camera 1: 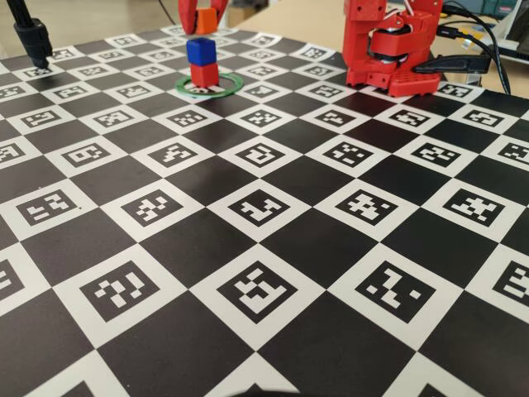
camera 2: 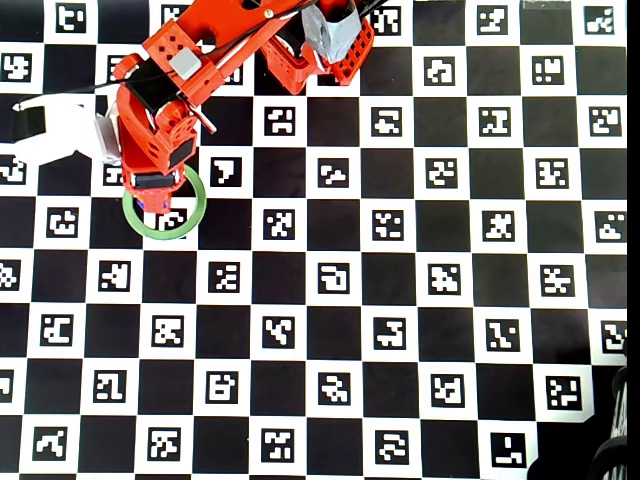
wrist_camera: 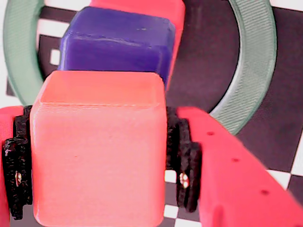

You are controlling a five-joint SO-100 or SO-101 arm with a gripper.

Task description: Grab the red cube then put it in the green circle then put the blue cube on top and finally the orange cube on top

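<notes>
The red cube point(camera 1: 205, 75) sits inside the green circle point(camera 1: 223, 89) at the far side of the board, and the blue cube point(camera 1: 200, 50) is stacked on it. Just above the stack hangs the orange cube point(camera 1: 207, 22), with my gripper point(camera 1: 206, 25) shut on it. In the wrist view the orange cube point(wrist_camera: 99, 142) fills the space between the black pads point(wrist_camera: 183, 161) of the gripper point(wrist_camera: 98, 165). Below it show the blue cube point(wrist_camera: 118, 45), an edge of the red cube point(wrist_camera: 156, 9) and the green circle point(wrist_camera: 255, 61). In the overhead view the arm covers the cubes; only part of the green circle point(camera 2: 165, 229) shows.
The arm's red base point(camera 1: 393, 45) stands at the back right of the chequered marker board, with cables point(camera 1: 483, 41) behind it. A black stand point(camera 1: 33, 37) rises at the back left. A white object point(camera 2: 50, 130) lies left of the arm.
</notes>
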